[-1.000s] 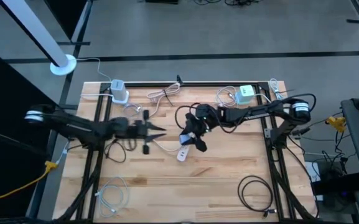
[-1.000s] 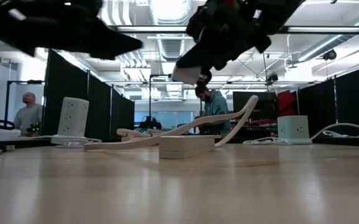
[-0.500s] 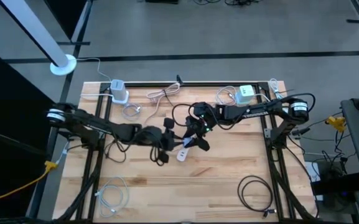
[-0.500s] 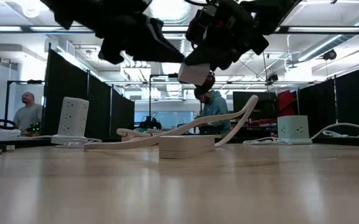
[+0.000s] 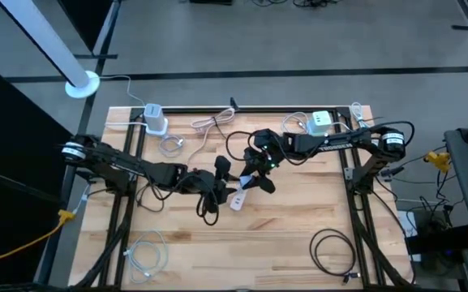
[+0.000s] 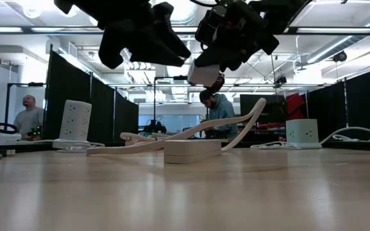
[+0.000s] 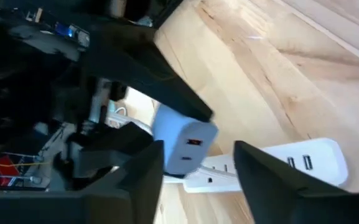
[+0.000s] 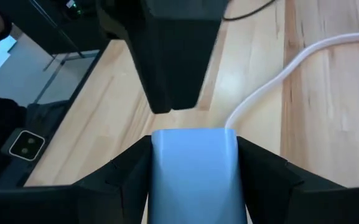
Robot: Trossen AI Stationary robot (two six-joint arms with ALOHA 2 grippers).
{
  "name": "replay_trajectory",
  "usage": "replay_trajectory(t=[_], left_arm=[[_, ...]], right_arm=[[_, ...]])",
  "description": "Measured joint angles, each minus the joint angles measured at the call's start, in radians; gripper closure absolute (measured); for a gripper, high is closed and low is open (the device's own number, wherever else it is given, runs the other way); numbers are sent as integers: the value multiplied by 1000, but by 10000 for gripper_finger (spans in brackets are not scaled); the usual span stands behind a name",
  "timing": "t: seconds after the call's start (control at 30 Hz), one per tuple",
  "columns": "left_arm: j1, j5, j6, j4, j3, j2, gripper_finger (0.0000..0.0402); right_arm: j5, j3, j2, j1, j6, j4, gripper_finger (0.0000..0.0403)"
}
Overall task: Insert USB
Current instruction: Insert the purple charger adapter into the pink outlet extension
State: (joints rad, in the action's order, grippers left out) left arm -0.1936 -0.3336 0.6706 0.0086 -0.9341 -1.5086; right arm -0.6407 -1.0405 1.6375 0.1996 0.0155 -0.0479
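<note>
Centre of worktop [image 5: 298, 235]: crowded; the left gripper [image 5: 221, 185] and right gripper [image 5: 254, 180] hung close together above the white power strip [image 5: 238, 200], little room between them.
Right gripper's fingers: filled by a white charger block [image 8: 191, 171].
Far edge: blocked by a white charger tower [image 5: 154, 118], a green-topped charger [image 5: 320, 122] and loose white cables [image 5: 211, 123].
Near right corner: black coiled cable [image 5: 335, 250].
Near left corner: white coiled cable [image 5: 146, 253].
Near middle: bare wood, free passage.
</note>
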Motion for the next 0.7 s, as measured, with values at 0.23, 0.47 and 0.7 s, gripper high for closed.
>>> replay_trajectory(t=[0.23,0.47,0.7], left_arm=[[2,-33,2,23,-1,-2,129],[2,-103,6,69,-1,-11,123],[-4,-103,38,128,-1,-14,129]], right_arm=[[-3,0,0,4,19,26,212],[-48,0,0,4,-23,117,212],[-48,0,0,4,-40,144,212]])
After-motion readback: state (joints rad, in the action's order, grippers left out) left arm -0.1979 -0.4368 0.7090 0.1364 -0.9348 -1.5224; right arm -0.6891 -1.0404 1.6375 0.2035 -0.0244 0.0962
